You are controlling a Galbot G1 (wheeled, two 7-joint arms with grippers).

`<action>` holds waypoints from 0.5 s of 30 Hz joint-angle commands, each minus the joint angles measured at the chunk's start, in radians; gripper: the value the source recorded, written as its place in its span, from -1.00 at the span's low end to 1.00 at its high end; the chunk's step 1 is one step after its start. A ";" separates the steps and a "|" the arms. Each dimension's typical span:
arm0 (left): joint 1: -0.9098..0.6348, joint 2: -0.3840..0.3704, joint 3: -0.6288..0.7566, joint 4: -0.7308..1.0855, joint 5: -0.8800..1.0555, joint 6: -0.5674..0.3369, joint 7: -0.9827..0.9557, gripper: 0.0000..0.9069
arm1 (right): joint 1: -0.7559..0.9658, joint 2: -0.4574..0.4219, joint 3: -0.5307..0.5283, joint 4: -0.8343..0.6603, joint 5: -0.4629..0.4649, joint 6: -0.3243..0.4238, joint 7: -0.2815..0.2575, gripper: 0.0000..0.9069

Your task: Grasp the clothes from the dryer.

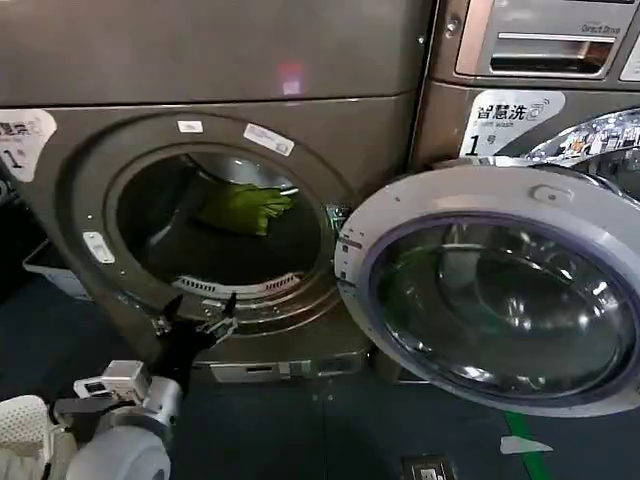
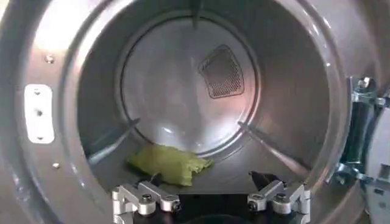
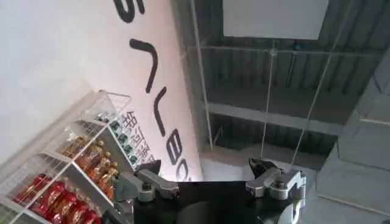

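Head view: clothes (image 1: 243, 208) inside dryer (image 1: 80, 160).

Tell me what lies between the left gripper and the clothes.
Nothing but bare drum floor in the left wrist view: the open left gripper hangs at the dryer porthole, short of the clothes.

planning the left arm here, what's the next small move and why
Probably push the left tool forward through the dryer porthole toward the yellow-green garment. Its fingers are open, and it sits at the porthole's lower rim, apart from the garment on the drum floor.
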 commanded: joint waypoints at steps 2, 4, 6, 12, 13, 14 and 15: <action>0.002 0.003 -0.001 -0.003 -0.001 0.001 0.000 1.00 | -0.001 0.001 0.002 0.001 0.002 0.001 0.000 1.00; 0.002 0.002 -0.001 -0.002 -0.001 0.000 0.000 1.00 | -0.001 0.001 0.002 0.001 0.002 0.001 -0.001 1.00; 0.002 0.000 -0.001 -0.003 -0.001 0.001 0.000 1.00 | -0.001 0.001 0.003 0.001 0.002 0.002 -0.002 1.00; 0.003 -0.002 -0.001 -0.002 0.001 0.000 0.001 1.00 | 0.001 0.005 0.002 0.002 0.002 0.002 -0.002 1.00; 0.003 -0.002 -0.001 -0.003 0.001 0.000 0.001 1.00 | 0.001 0.005 0.002 0.002 0.002 0.003 -0.002 1.00; 0.003 -0.002 -0.001 -0.004 0.000 0.000 0.001 1.00 | 0.001 0.005 0.002 0.002 0.002 0.003 -0.002 1.00; 0.003 -0.003 -0.001 -0.003 0.000 -0.001 0.001 1.00 | 0.001 0.004 0.002 0.001 0.002 0.003 -0.003 1.00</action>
